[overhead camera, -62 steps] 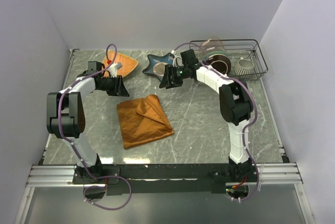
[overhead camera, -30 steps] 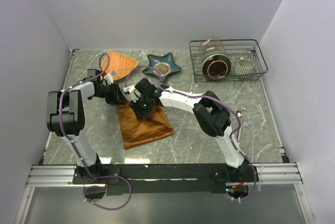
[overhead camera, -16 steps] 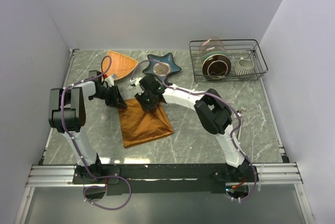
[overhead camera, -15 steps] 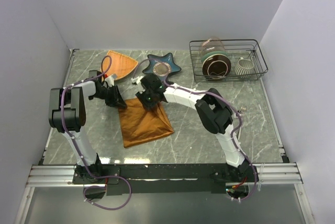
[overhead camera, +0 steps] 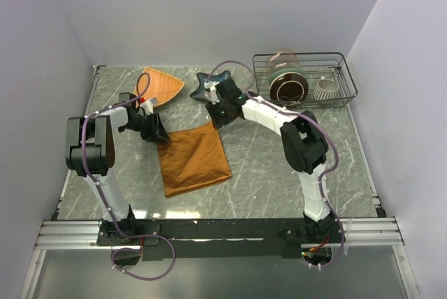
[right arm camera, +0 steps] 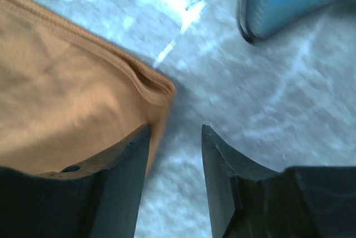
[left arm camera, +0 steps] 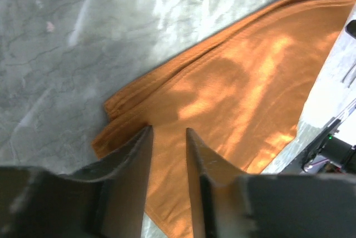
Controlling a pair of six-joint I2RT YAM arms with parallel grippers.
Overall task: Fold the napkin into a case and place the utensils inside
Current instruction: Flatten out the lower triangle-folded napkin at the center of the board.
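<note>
Folded rust-orange napkin (overhead camera: 194, 159) flat on the bench (overhead camera: 265, 166). Over its far left corner, the left claw (left arm camera: 168, 132), jaws apart; beside its far right corner, the right claw (right arm camera: 175, 129), apart, empty. The cloth looks soft, limp and light, best pinched at the hemmed corners.

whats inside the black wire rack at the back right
Dishes standing on edge, a round brown one in front, and a white ribbed cup beside it. Anything behind the dishes in the black wire rack is hidden.
</note>
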